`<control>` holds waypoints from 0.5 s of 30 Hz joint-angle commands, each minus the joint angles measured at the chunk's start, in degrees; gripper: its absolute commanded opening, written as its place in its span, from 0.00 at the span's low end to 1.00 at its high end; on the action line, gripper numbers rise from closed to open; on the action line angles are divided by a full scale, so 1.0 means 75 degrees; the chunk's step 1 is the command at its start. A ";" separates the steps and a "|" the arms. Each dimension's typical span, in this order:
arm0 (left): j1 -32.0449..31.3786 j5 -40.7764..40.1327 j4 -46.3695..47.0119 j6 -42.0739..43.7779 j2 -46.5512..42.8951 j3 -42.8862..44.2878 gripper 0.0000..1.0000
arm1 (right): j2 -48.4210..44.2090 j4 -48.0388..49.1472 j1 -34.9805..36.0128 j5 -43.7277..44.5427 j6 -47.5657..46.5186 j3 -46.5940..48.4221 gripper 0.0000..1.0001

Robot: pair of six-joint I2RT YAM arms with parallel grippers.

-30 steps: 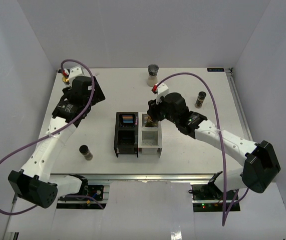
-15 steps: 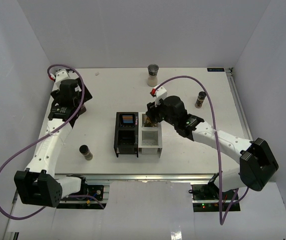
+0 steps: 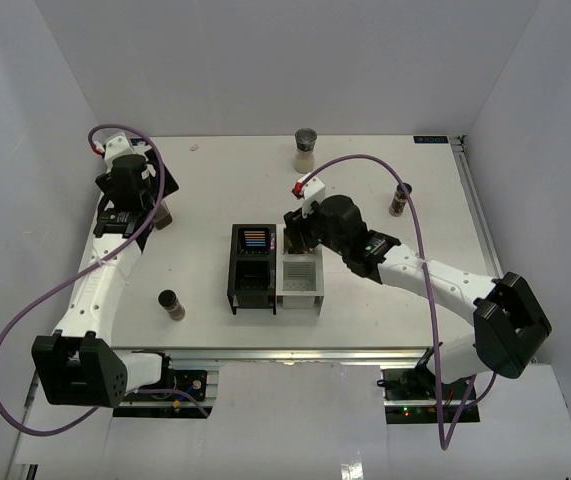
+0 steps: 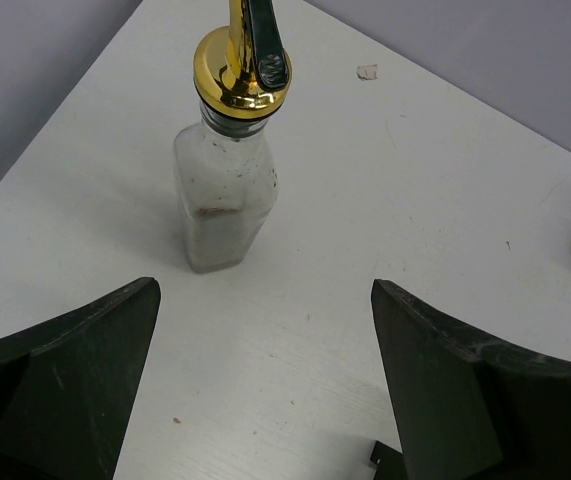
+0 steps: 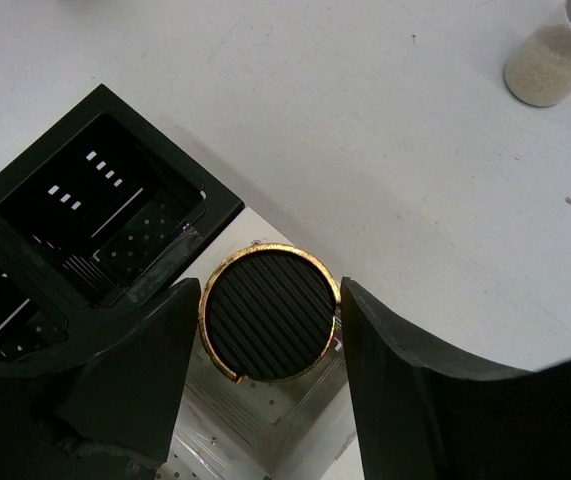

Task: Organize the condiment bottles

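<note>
A bottle with a gold-rimmed, ribbed black lid (image 5: 268, 315) stands in the rear white compartment of the rack (image 5: 265, 430). My right gripper (image 5: 270, 320) straddles the lid, open, with a thin gap showing at the right finger (image 5: 405, 370). From above, this gripper (image 3: 300, 228) hides that bottle. A clear glass bottle with a gold pourer (image 4: 227, 180) stands upright near the far left corner. My left gripper (image 4: 265, 380) is wide open just short of it, holding nothing. A grey-lidded shaker with beige contents (image 3: 305, 150) stands at the back. Dark jars stand at the right (image 3: 400, 199) and front left (image 3: 172, 304).
The rack sits mid-table, black half (image 3: 252, 268) on the left, white half (image 3: 300, 285) on the right. The black compartments (image 5: 105, 215) hold no bottles. Grey walls close in the table on three sides. A purple cable (image 3: 405, 210) arcs over the right arm.
My left arm has swung left toward the far left corner, facing the glass bottle. The right jaws have eased apart from the gold-rimmed lid that they were gripping.
</note>
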 commanded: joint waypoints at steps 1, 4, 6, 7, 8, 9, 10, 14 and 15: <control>0.0114 0.0139 0.0215 0.0134 0.0145 0.0270 0.98 | 0.0074 0.0149 0.0061 0.0197 -0.0086 0.0367 0.67; 0.0164 0.0126 0.0305 0.0177 0.0272 0.0292 0.98 | 0.0043 0.0114 0.0050 0.0214 -0.0086 0.0394 0.72; 0.0209 0.0111 0.0320 0.0200 0.0394 0.0390 0.98 | 0.0013 0.0076 0.0050 0.0245 -0.0086 0.0440 0.79; 0.0226 0.0114 0.0316 0.0215 0.0459 0.0447 0.98 | -0.0003 0.0045 0.0050 0.0261 -0.0086 0.0460 0.82; 0.0235 0.0130 0.0318 0.0242 0.0492 0.0479 0.98 | -0.0025 0.0010 0.0051 0.0281 -0.0086 0.0473 0.85; 0.0243 0.0130 0.0325 0.0257 0.0538 0.0517 0.98 | -0.0056 -0.0006 0.0059 0.0304 -0.0086 0.0496 0.87; 0.0251 0.0119 0.0333 0.0279 0.0565 0.0546 0.98 | -0.0088 -0.0033 0.0061 0.0334 -0.0086 0.0526 0.88; 0.0295 0.0072 0.0351 0.0400 0.0630 0.0668 0.98 | -0.0210 -0.0265 0.0061 0.0496 -0.0086 0.0752 0.93; 0.0305 0.0072 0.0351 0.0428 0.0651 0.0699 0.98 | -0.0256 -0.0333 0.0061 0.0527 -0.0086 0.0834 0.93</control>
